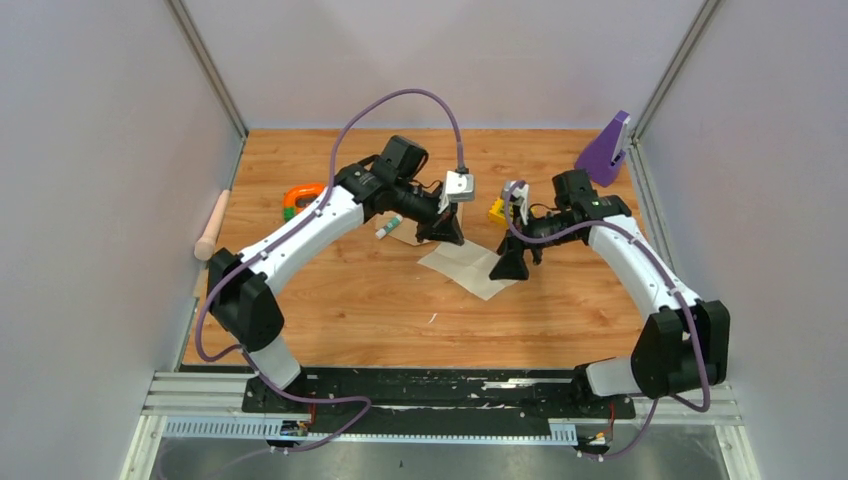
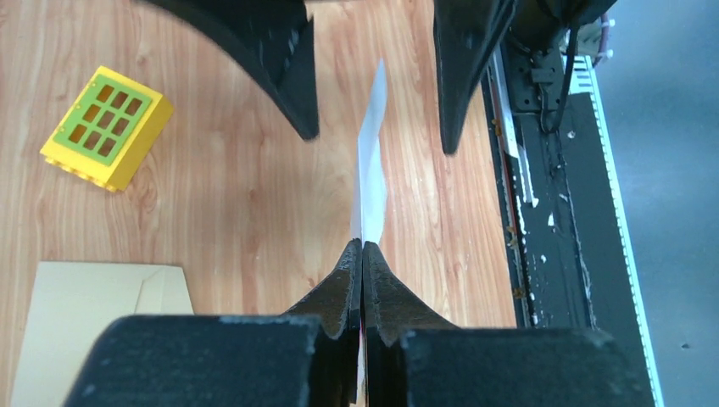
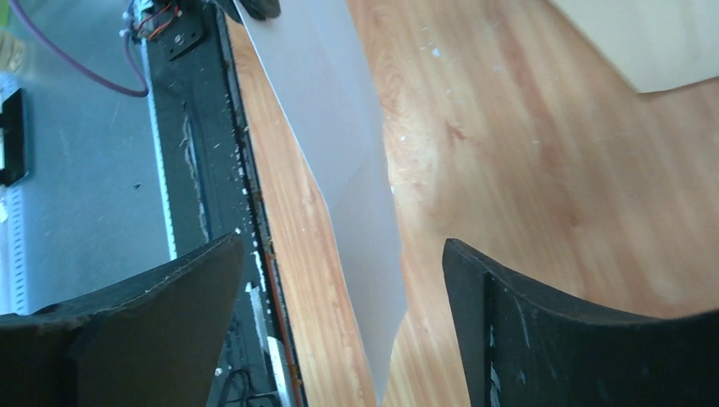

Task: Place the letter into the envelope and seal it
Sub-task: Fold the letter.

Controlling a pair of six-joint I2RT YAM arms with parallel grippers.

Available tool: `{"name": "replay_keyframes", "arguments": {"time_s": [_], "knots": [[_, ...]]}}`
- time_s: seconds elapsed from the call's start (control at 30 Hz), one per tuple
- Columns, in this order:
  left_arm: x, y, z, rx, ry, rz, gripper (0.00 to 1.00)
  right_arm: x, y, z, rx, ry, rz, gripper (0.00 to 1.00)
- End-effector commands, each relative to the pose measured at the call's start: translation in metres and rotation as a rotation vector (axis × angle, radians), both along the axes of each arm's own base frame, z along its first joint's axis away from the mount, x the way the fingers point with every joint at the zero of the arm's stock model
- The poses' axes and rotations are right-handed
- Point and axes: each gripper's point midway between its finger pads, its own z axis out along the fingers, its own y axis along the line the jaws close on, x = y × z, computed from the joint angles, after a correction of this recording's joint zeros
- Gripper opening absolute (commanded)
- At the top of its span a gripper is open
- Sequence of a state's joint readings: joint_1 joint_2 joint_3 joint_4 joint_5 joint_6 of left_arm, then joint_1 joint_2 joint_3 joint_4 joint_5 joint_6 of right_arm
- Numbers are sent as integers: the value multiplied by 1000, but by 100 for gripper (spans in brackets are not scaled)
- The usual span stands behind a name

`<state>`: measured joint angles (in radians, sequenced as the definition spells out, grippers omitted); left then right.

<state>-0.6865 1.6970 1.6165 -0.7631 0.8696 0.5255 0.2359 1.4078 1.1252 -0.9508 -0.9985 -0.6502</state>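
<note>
My left hand point(image 2: 362, 250) is pressed together on one edge of the letter point(image 2: 370, 161), pinching the sheet edgewise above the middle of the table point(image 2: 212, 186). I judge this keeps it off the wood and ready to slide into the envelope point(image 2: 85, 322), which lies flat just beside that hand on its far-edge side. My right hand point(image 3: 341, 254) is spread wide with the sheet's other end between its fingers, gripping nothing, so the left alone carries it.

envelope point(image 2: 85, 339) cut off by bottom-left edge; letter point(image 2: 370, 170) edge-on, print unreadable
</note>
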Motion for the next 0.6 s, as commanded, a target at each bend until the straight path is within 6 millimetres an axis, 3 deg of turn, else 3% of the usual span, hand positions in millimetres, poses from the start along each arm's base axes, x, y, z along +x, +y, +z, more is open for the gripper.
{"name": "replay_keyframes", "arguments": {"time_s": [0.0,0.23,0.4,0.47,0.57], "knots": [[6,7,50,-165,-39,64,0,18,-11,38,107,-147,-66,91],[-8,19,66,-274,19,36,0,37,-26,47,144,-216,-191,92],[-14,23,75,-325,55,23,0,38,-23,45,169,-176,-192,83],[-15,24,72,-325,60,26,0,35,-22,49,188,-177,-177,72],[-14,24,68,-324,64,30,0,28,-20,55,210,-197,-154,32]]}}
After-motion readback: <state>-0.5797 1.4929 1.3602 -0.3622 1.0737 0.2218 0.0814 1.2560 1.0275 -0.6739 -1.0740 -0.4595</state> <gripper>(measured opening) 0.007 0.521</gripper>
